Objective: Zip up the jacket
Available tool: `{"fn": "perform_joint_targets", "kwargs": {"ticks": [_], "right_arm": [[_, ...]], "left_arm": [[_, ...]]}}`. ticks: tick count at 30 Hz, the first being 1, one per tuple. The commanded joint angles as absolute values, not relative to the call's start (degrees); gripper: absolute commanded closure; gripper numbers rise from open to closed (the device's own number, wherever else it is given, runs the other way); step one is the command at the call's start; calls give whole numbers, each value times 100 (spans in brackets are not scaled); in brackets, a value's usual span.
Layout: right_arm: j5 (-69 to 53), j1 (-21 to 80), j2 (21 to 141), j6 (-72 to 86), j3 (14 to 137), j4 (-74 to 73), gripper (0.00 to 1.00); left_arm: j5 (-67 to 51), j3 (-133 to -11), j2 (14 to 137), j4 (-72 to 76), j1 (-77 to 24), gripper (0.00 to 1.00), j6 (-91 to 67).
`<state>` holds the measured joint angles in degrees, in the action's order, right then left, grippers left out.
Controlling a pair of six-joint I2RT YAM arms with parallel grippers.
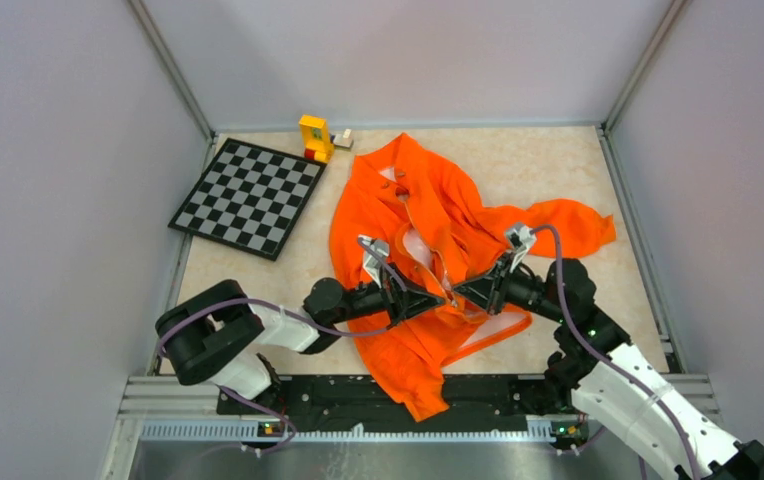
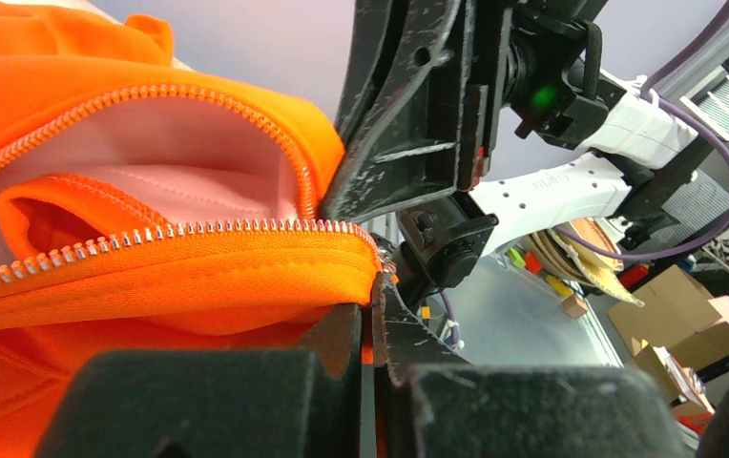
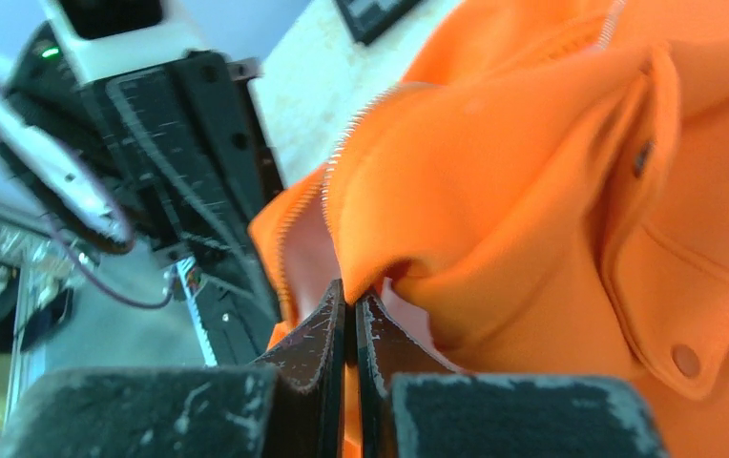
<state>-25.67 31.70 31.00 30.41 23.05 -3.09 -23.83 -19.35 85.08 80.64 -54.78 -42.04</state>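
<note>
The orange jacket lies crumpled in the middle of the table, its front open and pale pink lining showing. My left gripper and right gripper meet tip to tip at the lower front opening. In the left wrist view the left gripper is shut on the jacket's hem at the bottom end of one row of zipper teeth. In the right wrist view the right gripper is shut on the other front edge of the jacket. The zipper is unjoined.
A black-and-white checkerboard lies at the back left. A yellow block object stands behind it near the back wall. The jacket's sleeve spreads right. Metal rails edge the table.
</note>
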Motion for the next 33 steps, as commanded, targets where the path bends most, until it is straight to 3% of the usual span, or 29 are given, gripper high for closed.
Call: {"fn": "perform_joint_targets", "kwargs": {"ticks": [1,7,12,17,24,29,33], "right_arm": [[-3562,3133,2739,2461,2445,303,100],[-4839,3132,2366,2277,2426,1124,100],[-5658,3129,2714,2985,2242,2136,100],[-3813,3133,2761,1929,2688,178,100],[-2479,3129,2424,1901,2644,-362,100],[-2086,3129,2313,1932,2659,-606,100],[-2459,3129,2391,1947,2579,-535,100]], "left_arm": [[-2651,-2039,8602,8920,-5520,100,-4153],[-2341,-1865,8523,8855,-5450,100,-3957],[-2878,-2110,8609,8930,-5440,100,-3865],[-3028,-2107,8633,9212,-5440,100,-3892],[-2933,-1893,8710,9483,-5440,100,-4013],[-2825,-1831,8806,9722,-5439,100,-4126],[-2856,-1958,8869,9824,-5440,100,-4215]]}}
